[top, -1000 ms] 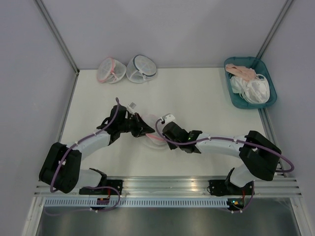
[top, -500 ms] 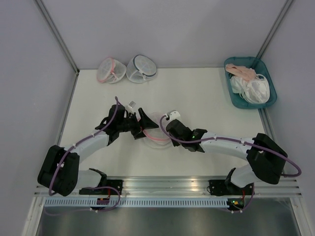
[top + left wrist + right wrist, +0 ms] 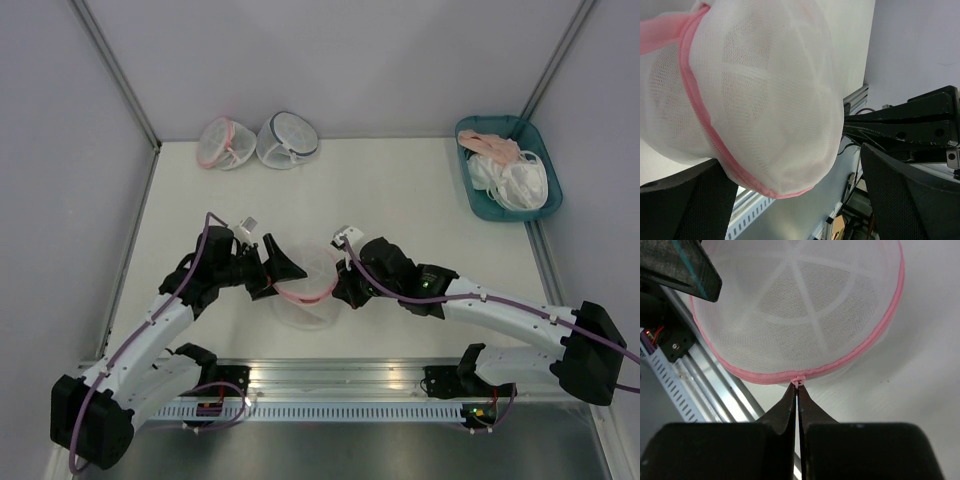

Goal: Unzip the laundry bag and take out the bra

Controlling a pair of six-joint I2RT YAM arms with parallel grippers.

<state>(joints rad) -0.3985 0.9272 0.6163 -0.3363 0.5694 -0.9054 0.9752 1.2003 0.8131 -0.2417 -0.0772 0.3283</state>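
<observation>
With the zipper pull [image 3: 798, 382] pinched between its tips, right gripper [image 3: 797, 390] is fully closed on the small rounded white see-through mesh laundry bag [image 3: 305, 290] with the pink zipper rim. Left gripper [image 3: 279, 271] has its jaws wide apart, black fingers [image 3: 910, 197] flanking the bag's bulge, gripping nothing. Bag sits between the two grippers, front-centre of the pale table [image 3: 400, 190]; can't tell if it touches the surface, and contents unreadable through the mesh. Back-left: one pink-rimmed mesh pouch [image 3: 222, 142] beside one dark-rimmed mesh pouch [image 3: 288, 138]. Back-right: teal plastic tray [image 3: 480, 205] holding white and pink garments.
</observation>
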